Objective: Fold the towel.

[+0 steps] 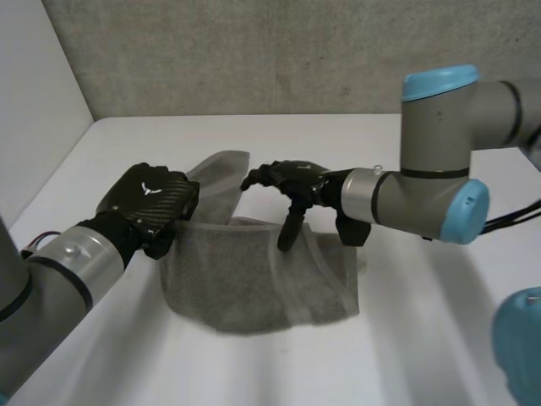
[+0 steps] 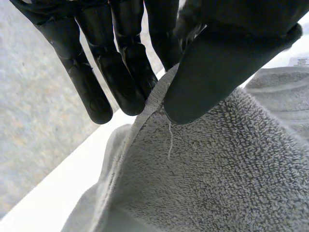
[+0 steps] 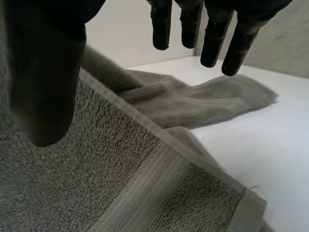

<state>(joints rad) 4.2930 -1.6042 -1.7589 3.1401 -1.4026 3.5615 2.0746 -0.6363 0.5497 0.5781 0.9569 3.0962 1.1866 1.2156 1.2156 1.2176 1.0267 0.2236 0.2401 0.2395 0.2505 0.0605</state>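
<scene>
Presently, the fold in hand was assessed as follows.

1. The towel [image 1: 254,288] was found raised off the table [image 1: 423,338] along one edge and hung as a sagging wall between the two hands. A further part was seen lying flat beyond the fingertips.
2. The left hand [image 1: 152,207] was closed on that edge, and the hem was pinched between its thumb and its fingers.
3. The right hand [image 1: 292,182] was spread wide. Its fingers were held straight and well apart from its thumb, beside which the cloth rested, and no pinch was made.
4. A firm pinch by the right hand was judged necessary before the edge was carried further, since that side could otherwise slip off the thumb.
5. It was judged that both ends should be moved level and together, so that the raised edge would be laid square on the part beyond the fingertips.
</scene>
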